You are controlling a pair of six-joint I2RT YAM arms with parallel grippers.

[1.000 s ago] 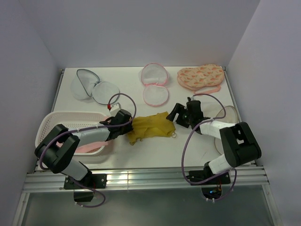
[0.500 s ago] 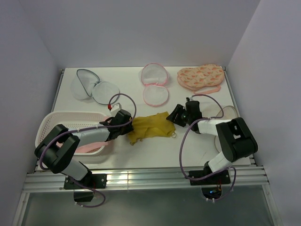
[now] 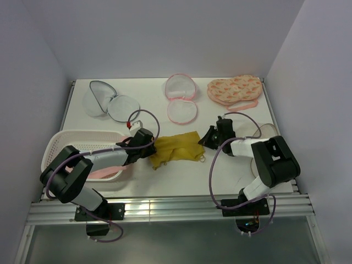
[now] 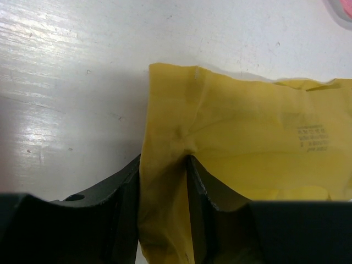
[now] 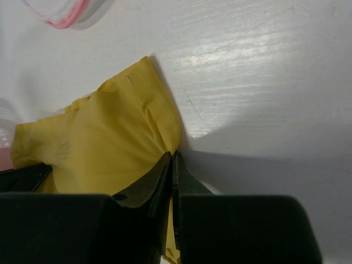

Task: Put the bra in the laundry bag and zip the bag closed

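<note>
With the left gripper (image 4: 164,165) pinching the left edge of the yellow bra (image 3: 177,147) mid-surface (image 3: 181,177) and the right gripper (image 5: 172,160) clamped shut on its right edge, probably best to lift both ends level, then carry toward the open laundry bag (image 3: 98,97), far left.

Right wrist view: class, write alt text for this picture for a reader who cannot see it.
The black two-finger right gripper is shut on the edge of a crumpled yellow fabric garment lying on a white table. The pink rim of a white mesh bag shows in the top left corner.
</note>
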